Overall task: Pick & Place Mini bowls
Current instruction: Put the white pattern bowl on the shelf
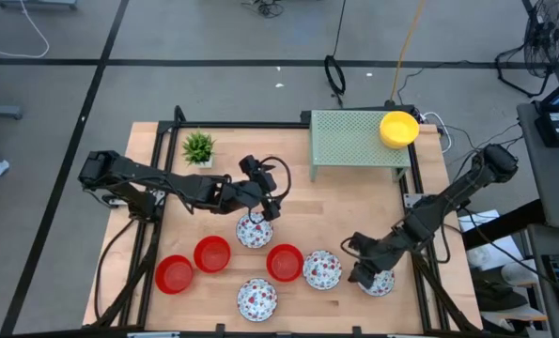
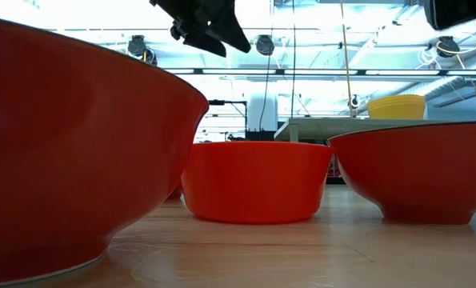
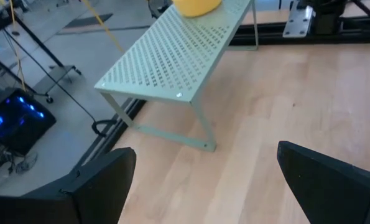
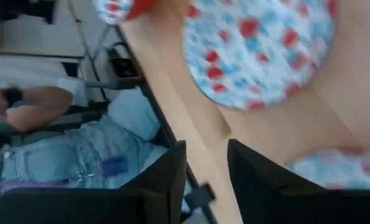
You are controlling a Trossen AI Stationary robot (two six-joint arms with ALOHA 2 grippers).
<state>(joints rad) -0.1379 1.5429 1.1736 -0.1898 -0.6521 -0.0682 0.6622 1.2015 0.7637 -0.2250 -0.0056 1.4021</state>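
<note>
The left gripper [image 1: 265, 208] hangs over the middle of the wooden table [image 1: 354, 202], its jaws spread wide with nothing between them. Just below those jaws sits a floral bowl [image 1: 254, 230], white with red speckles, apart from the fingers. Ahead of the open jaws, in the left wrist view, stands a pale green perforated rack [image 3: 172, 59] with a yellow bowl [image 3: 197, 6] on its top; from above, that yellow bowl [image 1: 398, 129] rests at the rack's [image 1: 359, 139] far right end, well apart from both grippers.

The right gripper [image 1: 368, 272] is raised over the table's near right side, its jaws partly open and empty above a second floral bowl [image 1: 380, 282]; the wrist view shows only a narrow gap between the dark fingers [image 4: 166, 180] and a speckled bowl [image 4: 259, 50] beyond them. Just beside these jaws, toward the table's middle, lies another floral bowl [image 1: 322, 269], touching or nearly touching a red bowl [image 1: 285, 262].

Farther from the right jaws sit two more red bowls [image 1: 212, 253] [image 1: 174, 274] and a fourth floral bowl [image 1: 257, 299] at the near edge. A small green plant [image 1: 198, 147] stands behind the left arm. A person in jeans [image 4: 91, 155] shows past the table's edge
</note>
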